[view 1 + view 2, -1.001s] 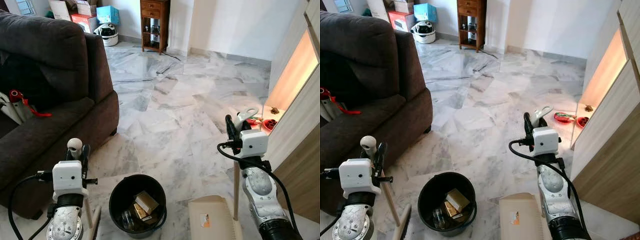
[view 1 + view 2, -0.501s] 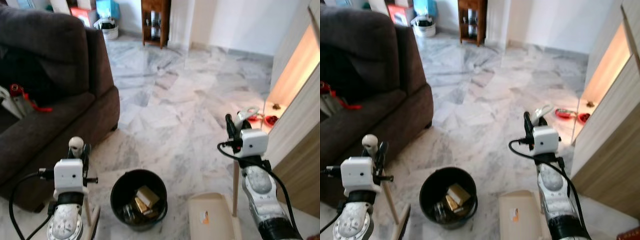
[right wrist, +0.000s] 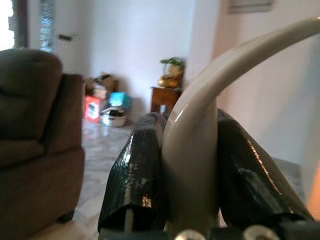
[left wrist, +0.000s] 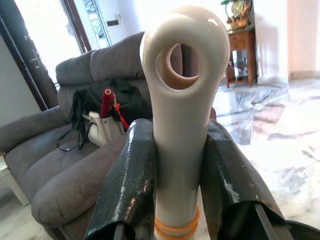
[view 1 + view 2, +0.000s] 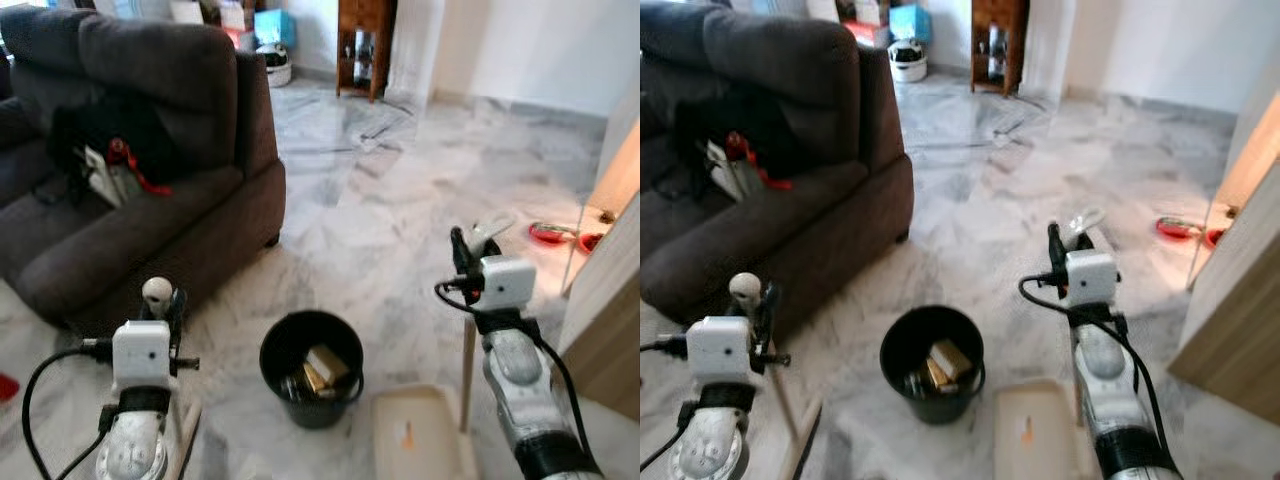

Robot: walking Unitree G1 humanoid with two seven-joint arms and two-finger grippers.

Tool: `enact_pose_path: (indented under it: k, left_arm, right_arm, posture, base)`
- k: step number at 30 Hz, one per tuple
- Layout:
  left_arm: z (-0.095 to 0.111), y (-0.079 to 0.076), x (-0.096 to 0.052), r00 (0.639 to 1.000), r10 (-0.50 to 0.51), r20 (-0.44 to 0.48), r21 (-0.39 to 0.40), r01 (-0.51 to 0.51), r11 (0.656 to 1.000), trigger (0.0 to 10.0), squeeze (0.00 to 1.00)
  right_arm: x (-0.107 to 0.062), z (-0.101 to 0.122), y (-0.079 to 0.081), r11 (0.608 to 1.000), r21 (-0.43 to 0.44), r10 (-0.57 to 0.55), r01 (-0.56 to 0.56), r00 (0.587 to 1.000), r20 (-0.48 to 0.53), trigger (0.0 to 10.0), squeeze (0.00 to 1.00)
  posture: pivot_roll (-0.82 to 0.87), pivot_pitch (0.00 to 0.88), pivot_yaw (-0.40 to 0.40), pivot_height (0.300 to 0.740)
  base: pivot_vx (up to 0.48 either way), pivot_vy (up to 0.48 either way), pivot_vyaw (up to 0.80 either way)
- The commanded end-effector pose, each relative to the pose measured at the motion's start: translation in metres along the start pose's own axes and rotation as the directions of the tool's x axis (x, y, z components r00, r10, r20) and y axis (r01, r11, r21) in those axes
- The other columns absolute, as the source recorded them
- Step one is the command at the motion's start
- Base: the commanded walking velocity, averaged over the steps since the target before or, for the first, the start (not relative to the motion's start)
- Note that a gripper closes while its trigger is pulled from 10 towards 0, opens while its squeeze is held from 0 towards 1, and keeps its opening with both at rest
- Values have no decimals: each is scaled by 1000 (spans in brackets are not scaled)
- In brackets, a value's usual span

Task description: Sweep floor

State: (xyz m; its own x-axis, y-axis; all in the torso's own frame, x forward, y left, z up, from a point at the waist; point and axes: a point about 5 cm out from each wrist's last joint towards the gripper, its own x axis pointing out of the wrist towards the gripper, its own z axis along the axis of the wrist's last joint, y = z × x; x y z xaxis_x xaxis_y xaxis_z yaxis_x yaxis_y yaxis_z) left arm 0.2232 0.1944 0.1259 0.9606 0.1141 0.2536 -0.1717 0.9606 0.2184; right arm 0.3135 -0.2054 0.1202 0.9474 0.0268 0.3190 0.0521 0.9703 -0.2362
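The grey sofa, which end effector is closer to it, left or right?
Left. The left end effector, clamped on the broom handle, sits just in front of the sofa. The right end effector, holding the dustpan handle, is across the black bin, near the cabinet side.

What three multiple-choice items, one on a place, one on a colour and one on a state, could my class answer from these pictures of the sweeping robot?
1. Where does the bucket stand?
A. On the sofa
B. On the marble floor between the two arms
C. Inside the wooden cabinet

2. What colour is the sofa?
A. Dark grey
B. Red
C. White

3. What is the left gripper doing?
A. Hanging open
B. Shut on the broom handle
C. Resting in the bucket

Answers:
1. B: the head views show it on the floor, with the dustpan beside it.
2. A: its cushions and back are dark grey.
3. B: the left wrist view shows both black fingers pressed against the white broom handle; the right gripper likewise clamps the dustpan handle.
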Motion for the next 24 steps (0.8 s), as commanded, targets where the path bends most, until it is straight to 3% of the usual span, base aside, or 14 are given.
enact_pose_path:
  k: [1,13,22,24]
  left_arm:
    - [2,2,-1,1000,-1,15,32,1,999,10000,0]
    - [1,1,1,1000,7,16,29,-7,1000,10000,0]
    - [0,-1,2,1000,9,15,28,-9,1000,10000,0]
    - [0,-3,3,1000,1,16,19,-2,1000,10000,0]
  right_arm:
    - [1,3,1,1000,-7,14,-14,1000,21,10000,0]
    - [1,0,0,1000,6,-5,5,1000,1,10000,0]
    - [0,-6,0,999,33,-9,10,999,-45,10000,0]
    - [0,-8,1,998,55,-11,15,998,-58,10000,0]
  posture:
    - [81,0,19,740]
    - [75,0,16,740]
    - [71,0,8,740]
    - [74,0,6,740]
  base:
    - [-345,0,0]
    - [-347,0,0]
    - [0,0,0]
    - [0,0,-756]
